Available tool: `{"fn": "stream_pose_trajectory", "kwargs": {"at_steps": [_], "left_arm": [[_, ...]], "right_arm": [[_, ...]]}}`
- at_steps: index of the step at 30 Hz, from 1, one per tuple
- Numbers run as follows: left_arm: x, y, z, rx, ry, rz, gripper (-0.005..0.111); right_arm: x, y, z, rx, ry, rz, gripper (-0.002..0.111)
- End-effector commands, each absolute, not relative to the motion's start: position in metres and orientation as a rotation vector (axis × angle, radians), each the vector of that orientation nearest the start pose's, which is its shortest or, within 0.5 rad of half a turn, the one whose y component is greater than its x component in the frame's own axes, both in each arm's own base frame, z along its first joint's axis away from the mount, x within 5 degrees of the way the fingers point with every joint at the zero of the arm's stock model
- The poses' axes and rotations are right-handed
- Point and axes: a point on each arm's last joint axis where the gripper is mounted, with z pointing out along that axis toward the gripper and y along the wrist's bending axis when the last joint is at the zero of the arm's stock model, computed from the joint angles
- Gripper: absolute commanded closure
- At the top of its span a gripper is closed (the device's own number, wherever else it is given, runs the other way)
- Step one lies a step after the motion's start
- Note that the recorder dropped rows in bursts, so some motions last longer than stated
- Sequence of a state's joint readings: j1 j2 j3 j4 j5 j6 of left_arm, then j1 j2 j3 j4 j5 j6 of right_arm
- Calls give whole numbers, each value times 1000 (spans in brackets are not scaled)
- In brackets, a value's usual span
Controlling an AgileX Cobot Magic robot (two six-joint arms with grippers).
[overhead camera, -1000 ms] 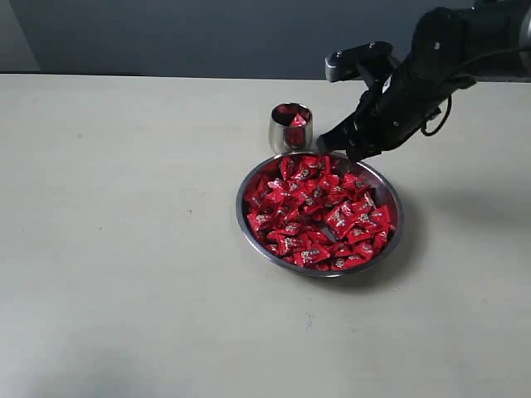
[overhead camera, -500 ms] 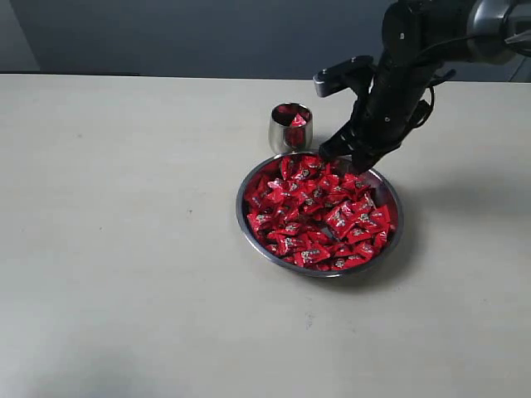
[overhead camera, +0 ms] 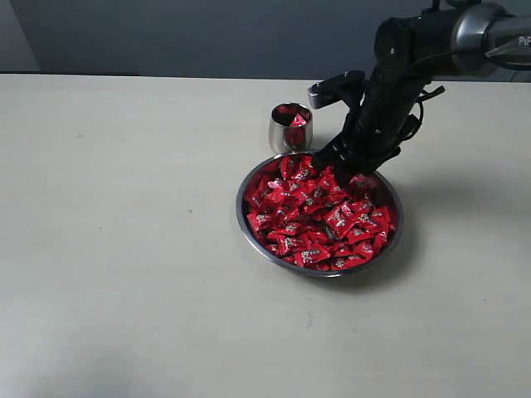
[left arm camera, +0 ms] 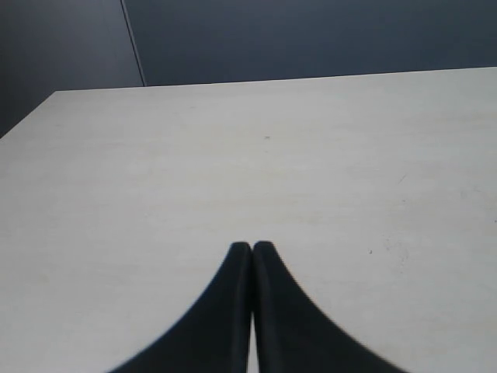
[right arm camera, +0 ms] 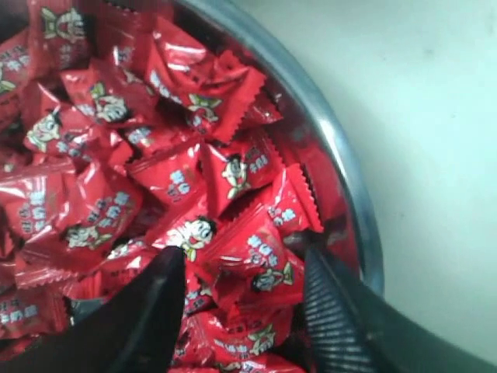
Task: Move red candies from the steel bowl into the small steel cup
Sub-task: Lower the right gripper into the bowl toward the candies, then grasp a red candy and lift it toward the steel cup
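The steel bowl (overhead camera: 246, 217) sits mid-table, heaped with red candies (overhead camera: 311, 215). Behind its far-left rim stands the small steel cup (overhead camera: 280, 133), which holds a few red candies. My right gripper (overhead camera: 353, 170) is down in the bowl's far right part, open. In the right wrist view its fingers (right arm camera: 330, 311) straddle red candies (right arm camera: 260, 268) close to the bowl's rim (right arm camera: 353, 202), touching the heap but not closed on any. My left gripper (left arm camera: 251, 247) is shut and empty over bare table; it does not show in the exterior view.
Pale tabletop (overhead camera: 124, 249) surrounds the bowl and cup on all sides. A dark wall (overhead camera: 207, 33) runs along the table's far edge. The right arm (overhead camera: 431, 41) reaches in from the upper right, over the bowl's far side.
My right gripper has dropped from above the bowl's far rim into the candy heap. The cup, the bowl and the left gripper have not moved.
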State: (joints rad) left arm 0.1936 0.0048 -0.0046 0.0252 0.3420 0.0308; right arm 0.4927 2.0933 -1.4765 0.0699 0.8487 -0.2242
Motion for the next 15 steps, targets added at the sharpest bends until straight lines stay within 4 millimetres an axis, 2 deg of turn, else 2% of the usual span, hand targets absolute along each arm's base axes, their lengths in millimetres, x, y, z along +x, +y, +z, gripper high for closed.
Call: {"fn": "stream_pose_trajectory", "kwargs": {"at_steps": [1,15], "left_arm": [[53,11,183,-126,1817,179,106],[53,11,183,-126,1817,179,106]], "right_arm": [[370,202,149,-991,2769,110,61],[371,203,125,-1008,2823,99,61]]}}
